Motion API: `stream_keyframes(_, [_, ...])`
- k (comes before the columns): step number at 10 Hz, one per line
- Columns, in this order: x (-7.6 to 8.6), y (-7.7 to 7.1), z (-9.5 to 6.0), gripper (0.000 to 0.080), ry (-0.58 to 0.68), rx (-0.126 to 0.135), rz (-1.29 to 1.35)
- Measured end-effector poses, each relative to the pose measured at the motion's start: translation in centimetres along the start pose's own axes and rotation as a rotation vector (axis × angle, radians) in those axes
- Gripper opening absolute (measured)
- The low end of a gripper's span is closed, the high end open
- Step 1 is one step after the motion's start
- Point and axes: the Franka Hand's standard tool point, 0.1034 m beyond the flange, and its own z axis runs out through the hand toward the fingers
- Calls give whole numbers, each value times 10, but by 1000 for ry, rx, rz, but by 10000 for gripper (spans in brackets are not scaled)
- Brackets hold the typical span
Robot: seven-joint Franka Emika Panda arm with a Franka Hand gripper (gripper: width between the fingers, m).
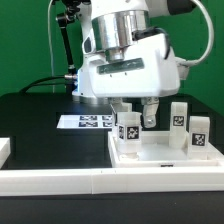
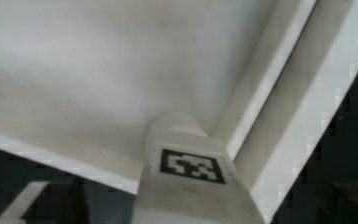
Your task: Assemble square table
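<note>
Two views covered the moment, and the exterior one gave the wider account. The square table's slab (image 1: pixel 165 160) lay flat on the black table (image 1: pixel 40 120), pushed close against the long white border wall (image 1: pixel 100 181) at the front, probably so the wall could brace it while legs were fitted; one leg (image 1: pixel 129 131) stood upright on the slab near its corner on the exterior view's left, tag facing the camera; two more legs (image 1: pixel 180 118) (image 1: pixel 199 129) (image 1: pixel 150 116) stood further toward the exterior view's right, and a third, behind the near leg, was partly hidden. The gripper (image 1: pixel 137 110) hung just above the near leg with its fingers spread wide and nothing between them; it read as a release, the leg left standing on its own. The marker board (image 1: pixel 85 122) lay flat behind, on the exterior view's left, well apart from the slab.

Next, the wrist view looked down past the same leg (image 2: pixel 188 170), its tag plainly legible, rising from the slab's pale surface (image 2: pixel 105 80); the raised rim (image 2: pixel 265 90) ran diagonally just beside it. No fingertips showed against the leg here, which agreed with an empty, wide grip; whether the leg was seated in its corner hole or merely resting could not be told.
</note>
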Motion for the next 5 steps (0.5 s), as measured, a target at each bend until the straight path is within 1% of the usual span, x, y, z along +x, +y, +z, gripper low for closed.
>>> stream_keyframes(1, [2,1,0,645,11,4,-171])
stream_keyframes(3, [3,5,1,649,12,-5,-399])
stream_keyframes(5, [0,3,1,649,22,-31,-621])
